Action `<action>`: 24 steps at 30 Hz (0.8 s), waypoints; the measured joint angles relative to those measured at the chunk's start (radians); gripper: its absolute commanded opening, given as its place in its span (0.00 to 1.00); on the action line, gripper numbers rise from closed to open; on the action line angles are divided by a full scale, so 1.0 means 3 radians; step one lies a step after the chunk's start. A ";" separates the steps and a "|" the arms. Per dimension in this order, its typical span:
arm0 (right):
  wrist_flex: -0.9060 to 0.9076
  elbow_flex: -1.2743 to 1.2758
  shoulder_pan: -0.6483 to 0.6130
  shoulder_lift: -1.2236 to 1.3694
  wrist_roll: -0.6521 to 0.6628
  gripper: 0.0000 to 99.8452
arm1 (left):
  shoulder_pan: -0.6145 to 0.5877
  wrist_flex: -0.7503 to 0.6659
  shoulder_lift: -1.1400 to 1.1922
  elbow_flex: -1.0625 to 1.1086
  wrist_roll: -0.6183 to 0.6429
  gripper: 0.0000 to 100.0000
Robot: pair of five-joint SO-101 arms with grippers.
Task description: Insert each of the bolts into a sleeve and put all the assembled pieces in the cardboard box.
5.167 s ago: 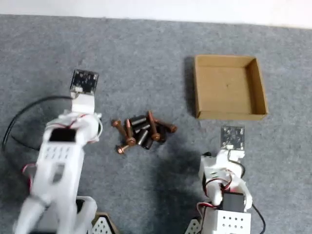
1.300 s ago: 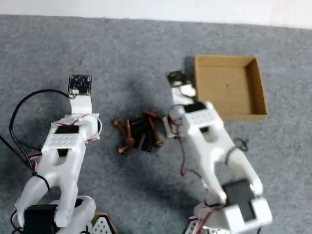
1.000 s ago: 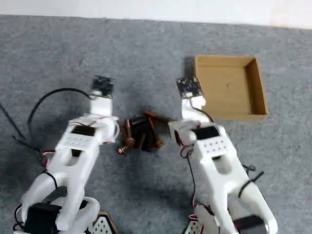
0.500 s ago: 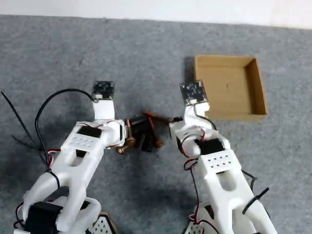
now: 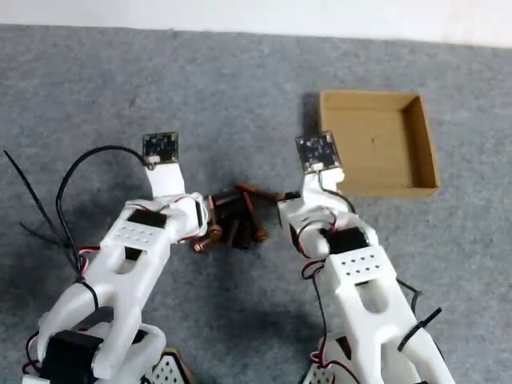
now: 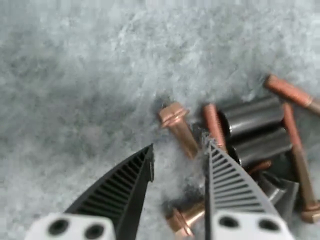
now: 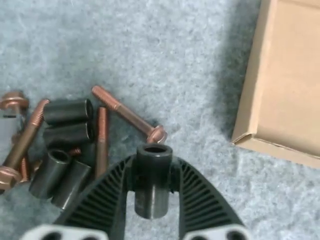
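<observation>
In the high view the pile [image 5: 238,214] of copper bolts and dark sleeves lies on the grey table [image 5: 240,96] between the two arms. The left arm [image 5: 140,240] meets it from 9 o'clock and the right arm [image 5: 352,264] from 3 o'clock. The cardboard box [image 5: 372,144] stands at about 2 o'clock from the pile, well apart, and no assembled piece lies in it yet. The left wrist view adds the detail that the high view cannot give: the left gripper [image 6: 178,147] has its fingers apart, low over the table, with one bolt [image 6: 181,131] lying between them. A second bolt [image 6: 214,125] lies just beside one finger, next to the loose sleeves [image 6: 250,117]. The danger, I think, is that on closing this finger catches the second bolt too, or pushes the round shaft so that it rolls out of the grasp. The right wrist view shows the right gripper [image 7: 153,166] clamped on one sleeve [image 7: 152,192], whose open end points up toward the camera. Beyond it lie another bolt [image 7: 127,115] and the wall of the box [image 7: 260,100]. The sleeve is smooth and held only at its sides, so it may tilt or slip when a bolt presses into it, and then the insertion would miss the hole.
</observation>
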 measured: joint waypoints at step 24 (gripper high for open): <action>0.0000 0.0000 0.0000 0.0000 0.0000 0.00 | 0.0138 0.0445 0.1002 -0.0650 0.0506 0.16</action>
